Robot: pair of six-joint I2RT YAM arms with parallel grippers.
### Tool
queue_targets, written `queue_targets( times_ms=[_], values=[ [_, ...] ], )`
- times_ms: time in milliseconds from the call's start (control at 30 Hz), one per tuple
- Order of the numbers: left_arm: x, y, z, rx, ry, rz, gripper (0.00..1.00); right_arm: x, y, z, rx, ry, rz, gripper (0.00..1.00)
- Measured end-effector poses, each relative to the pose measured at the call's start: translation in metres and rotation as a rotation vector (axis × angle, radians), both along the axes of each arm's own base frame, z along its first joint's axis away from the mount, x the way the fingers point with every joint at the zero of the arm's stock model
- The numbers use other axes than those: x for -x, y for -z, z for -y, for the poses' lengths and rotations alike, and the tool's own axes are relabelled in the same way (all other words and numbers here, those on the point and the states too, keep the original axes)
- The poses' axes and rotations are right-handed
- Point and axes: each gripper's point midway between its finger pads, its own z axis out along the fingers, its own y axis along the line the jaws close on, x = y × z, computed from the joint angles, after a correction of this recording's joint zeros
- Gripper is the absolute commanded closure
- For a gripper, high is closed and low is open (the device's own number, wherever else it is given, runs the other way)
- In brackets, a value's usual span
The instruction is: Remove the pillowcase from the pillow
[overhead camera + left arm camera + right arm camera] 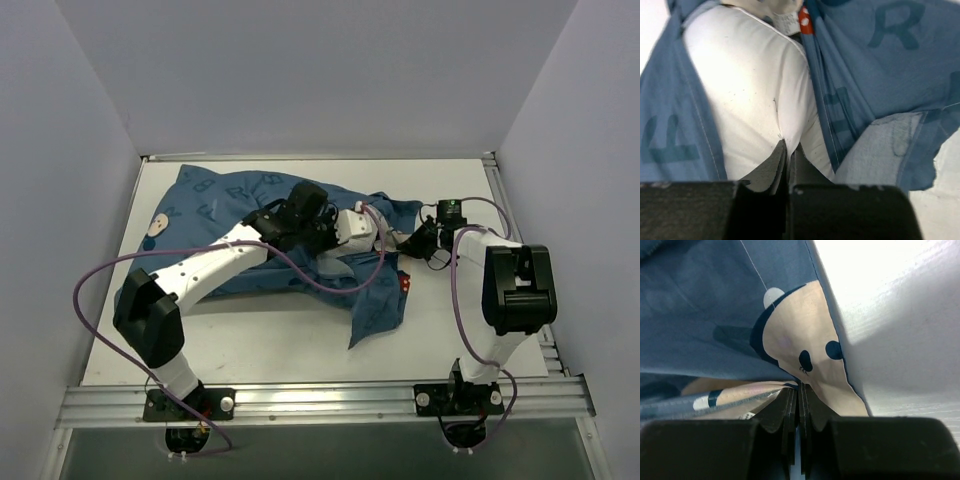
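Currently: left gripper is pinching the white pillow at the opening; right gripper is clamping the pillowcase hem. Advice: drawing them apart steadily, low, without snagging.

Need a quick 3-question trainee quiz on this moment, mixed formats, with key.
1. True or false: the left gripper is shut on the white pillow.
2. The right gripper pinches: A) the pillowcase; B) the pillow; C) nothing.
3. Short answer: is the pillow wholly out of the pillowcase?
Key: 1 true. 2 A. 3 No; in the left wrist view, blue fabric flanks it on both sides.
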Motion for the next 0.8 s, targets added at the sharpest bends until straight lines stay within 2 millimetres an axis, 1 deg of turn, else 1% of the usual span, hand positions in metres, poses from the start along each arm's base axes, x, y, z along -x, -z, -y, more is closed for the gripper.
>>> queue_targets(
  times_ms=[67,133,200,300,400,500,567,633,800],
  values=[
    [-0.008,-0.018,-0.007,0.05,-0.037,-0.056,0.98,0.005,0.003,-0.002,-0.005,-0.02,0.005,1.0],
    [-0.013,-0.033,-0.019,0.09,-0.076,-0.114,0.98,0.009,0.002,-0.006,-0.025,-0.04,0.017,1.0],
    [-0.018,-0.042,-0.031,0.114,-0.107,-0.15,0.98,0.01,-0.002,-0.01,-0.047,-0.056,0.04,1.0],
    [-0.022,-0.047,-0.047,0.132,-0.148,-0.189,0.98,0.009,-0.012,-0.017,-0.081,-0.082,0.09,1.0],
    [-0.026,-0.048,-0.059,0.15,-0.179,-0.221,0.98,0.012,-0.018,-0.021,-0.102,-0.105,0.126,1.0],
    [-0.024,-0.049,-0.062,0.155,-0.184,-0.233,0.98,0.019,-0.024,-0.026,-0.1,-0.147,0.172,1.0],
    [-0.016,-0.047,-0.064,0.154,-0.18,-0.24,0.98,0.024,-0.029,-0.029,-0.086,-0.187,0.207,1.0],
    [-0.004,-0.04,-0.065,0.143,-0.17,-0.252,0.98,0.027,-0.037,-0.031,-0.066,-0.23,0.252,1.0],
    [0.021,-0.016,-0.057,0.08,-0.138,-0.266,0.98,0.031,-0.069,-0.047,0.015,-0.348,0.394,1.0]
  ],
)
